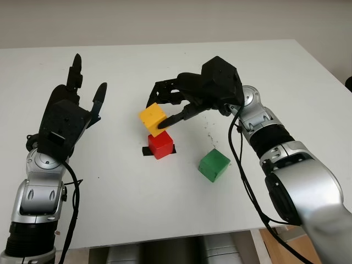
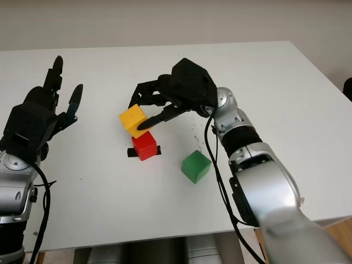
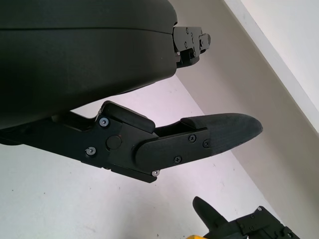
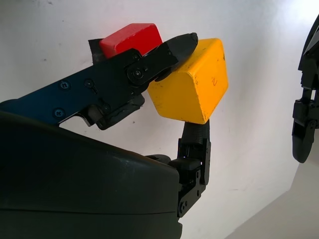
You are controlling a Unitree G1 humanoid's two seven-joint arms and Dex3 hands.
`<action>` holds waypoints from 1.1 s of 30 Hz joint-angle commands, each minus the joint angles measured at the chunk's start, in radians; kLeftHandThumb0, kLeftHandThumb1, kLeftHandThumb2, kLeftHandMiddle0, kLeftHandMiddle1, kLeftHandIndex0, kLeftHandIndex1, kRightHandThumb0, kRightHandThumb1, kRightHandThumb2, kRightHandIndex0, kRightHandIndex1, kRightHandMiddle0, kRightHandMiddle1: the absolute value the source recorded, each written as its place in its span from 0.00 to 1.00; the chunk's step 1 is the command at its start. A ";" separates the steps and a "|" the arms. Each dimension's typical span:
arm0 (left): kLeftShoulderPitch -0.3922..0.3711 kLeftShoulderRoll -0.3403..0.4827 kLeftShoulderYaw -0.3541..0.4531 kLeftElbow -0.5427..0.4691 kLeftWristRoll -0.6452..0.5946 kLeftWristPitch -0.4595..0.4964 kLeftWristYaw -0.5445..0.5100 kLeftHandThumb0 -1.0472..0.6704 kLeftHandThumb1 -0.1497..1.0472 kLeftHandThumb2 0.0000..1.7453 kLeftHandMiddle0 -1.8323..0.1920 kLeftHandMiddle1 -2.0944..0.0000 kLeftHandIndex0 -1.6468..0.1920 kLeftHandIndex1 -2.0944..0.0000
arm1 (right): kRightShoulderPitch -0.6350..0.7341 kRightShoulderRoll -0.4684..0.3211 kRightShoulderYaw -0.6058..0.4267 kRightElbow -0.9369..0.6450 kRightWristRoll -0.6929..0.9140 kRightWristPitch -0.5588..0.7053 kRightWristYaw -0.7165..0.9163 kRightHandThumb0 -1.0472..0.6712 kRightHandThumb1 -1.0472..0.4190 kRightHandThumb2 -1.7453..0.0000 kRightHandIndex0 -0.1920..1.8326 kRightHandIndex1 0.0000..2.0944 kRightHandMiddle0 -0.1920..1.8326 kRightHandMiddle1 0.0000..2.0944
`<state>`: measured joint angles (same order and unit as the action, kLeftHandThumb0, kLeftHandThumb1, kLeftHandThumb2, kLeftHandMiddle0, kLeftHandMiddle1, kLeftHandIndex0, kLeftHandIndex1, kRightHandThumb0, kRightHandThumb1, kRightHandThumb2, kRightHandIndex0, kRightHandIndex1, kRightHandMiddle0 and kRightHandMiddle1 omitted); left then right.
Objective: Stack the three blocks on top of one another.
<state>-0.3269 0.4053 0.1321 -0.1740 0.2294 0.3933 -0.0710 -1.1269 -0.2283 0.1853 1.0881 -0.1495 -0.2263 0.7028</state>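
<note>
Right now the black fingers (image 4: 177,45) of the right hand (image 1: 181,107) are pinching a yellow wooden cube (image 1: 152,118), one finger pressing a side face and another finger bracing the opposite face from beneath, as the right wrist view shows. That cube is hanging tilted, just above and slightly beyond a red wooden cube (image 1: 160,145), which is sitting on a small patch of black tape (image 1: 147,152) on the white bench (image 1: 275,71). Whether the two cubes are touching is hard to tell; a lower corner of the yellow one seems to be hovering at the red one's top edge.

Taking the red cube as the landmark, a green wooden cube (image 1: 213,165) is lying on the bench to its right and a little nearer the robot, well apart from it. The left hand (image 1: 69,113) is waiting open, raised above the bench far to the left of the red cube, holding nothing.

To do this placement well, the yellow cube probably needs levelling so its underside faces the red top squarely, then centring over it before lowering. Releasing while it is tilted or offset risks it sliding off, or nudging the red cube off its tape mark.
</note>
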 commanded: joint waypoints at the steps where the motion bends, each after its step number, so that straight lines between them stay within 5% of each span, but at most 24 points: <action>1: 0.015 0.004 0.006 -0.018 0.001 -0.006 0.000 0.16 1.00 0.37 0.99 0.97 0.97 0.98 | 0.004 0.003 -0.019 -0.016 0.017 0.017 0.004 0.30 0.08 0.97 0.23 0.02 0.29 0.72; 33: 0.009 0.008 0.003 -0.022 0.007 0.009 -0.006 0.15 1.00 0.37 0.99 0.97 0.96 0.97 | 0.059 0.004 -0.013 -0.023 -0.009 -0.014 0.000 0.32 0.10 0.97 0.25 0.03 0.32 0.71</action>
<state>-0.3255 0.4063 0.1321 -0.1833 0.2327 0.4068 -0.0770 -1.0656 -0.2129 0.1722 1.0767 -0.1560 -0.2289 0.7078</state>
